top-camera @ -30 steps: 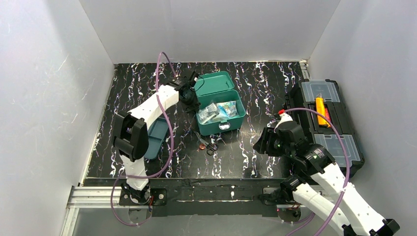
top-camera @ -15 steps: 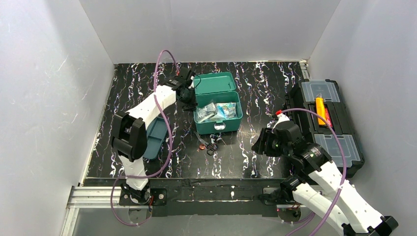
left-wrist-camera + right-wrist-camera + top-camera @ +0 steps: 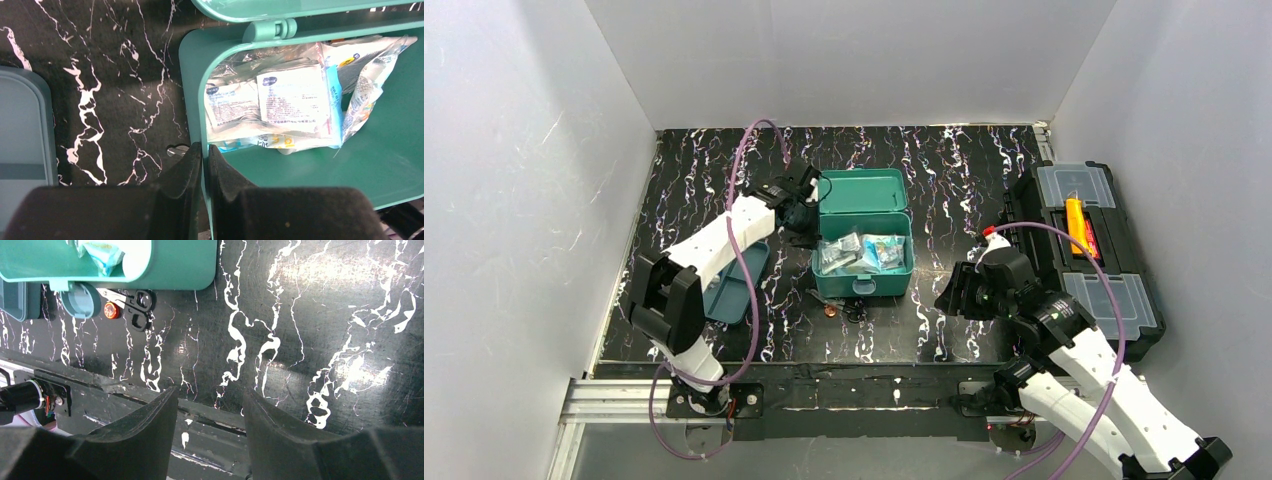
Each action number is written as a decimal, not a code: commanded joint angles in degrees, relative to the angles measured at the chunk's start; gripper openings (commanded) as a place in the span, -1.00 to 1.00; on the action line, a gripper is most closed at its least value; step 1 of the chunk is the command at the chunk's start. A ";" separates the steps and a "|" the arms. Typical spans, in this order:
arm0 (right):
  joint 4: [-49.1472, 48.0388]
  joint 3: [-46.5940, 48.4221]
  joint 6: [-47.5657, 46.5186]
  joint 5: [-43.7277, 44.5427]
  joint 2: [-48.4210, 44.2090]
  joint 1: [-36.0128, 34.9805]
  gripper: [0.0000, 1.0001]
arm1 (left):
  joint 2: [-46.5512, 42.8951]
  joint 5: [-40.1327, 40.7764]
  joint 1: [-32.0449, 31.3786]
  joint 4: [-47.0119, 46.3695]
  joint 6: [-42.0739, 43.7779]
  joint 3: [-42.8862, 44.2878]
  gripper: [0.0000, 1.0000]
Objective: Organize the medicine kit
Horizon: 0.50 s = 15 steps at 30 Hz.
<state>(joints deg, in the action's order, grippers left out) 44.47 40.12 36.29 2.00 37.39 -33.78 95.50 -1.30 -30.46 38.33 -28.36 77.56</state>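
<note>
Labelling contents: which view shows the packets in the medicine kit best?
Left wrist: the packets lie close up in the medicine kit, labels facing the lens. Top external shows them small; right wrist only a corner.

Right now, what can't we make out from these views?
What lies under the packets in the medicine kit: covered in the top and left wrist views.
Packet print: too small, left wrist.
Tips of the scissors: under the kit's front edge, right wrist.
The orange bit beside them: too small to name.
What the toolbox holds: top view, too small.
The tray: left arm crosses it on top; left wrist crops it.
</note>
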 commanded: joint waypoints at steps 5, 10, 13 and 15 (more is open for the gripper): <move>-2.36 -1.15 0.66 -1.11 -0.18 -0.15 0.15 | -7.05 0.47 -6.44 5.18 -1.74 -6.87 -1.00; -2.35 -1.87 0.60 -1.17 -0.34 -0.15 0.15 | -10.08 2.46 -8.58 5.11 -3.19 -9.42 -1.00; -2.85 -2.39 1.00 -1.28 -0.08 -0.15 0.15 | -9.70 3.75 -8.63 5.45 -3.22 -7.85 -1.00; -3.00 -2.39 1.21 -1.46 0.27 -0.17 0.15 | -7.80 4.50 -8.59 6.17 -2.79 -5.26 -1.00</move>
<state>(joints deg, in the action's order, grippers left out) 43.44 37.78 36.91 1.26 37.50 -33.78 87.11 1.56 -39.07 41.23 -30.87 69.47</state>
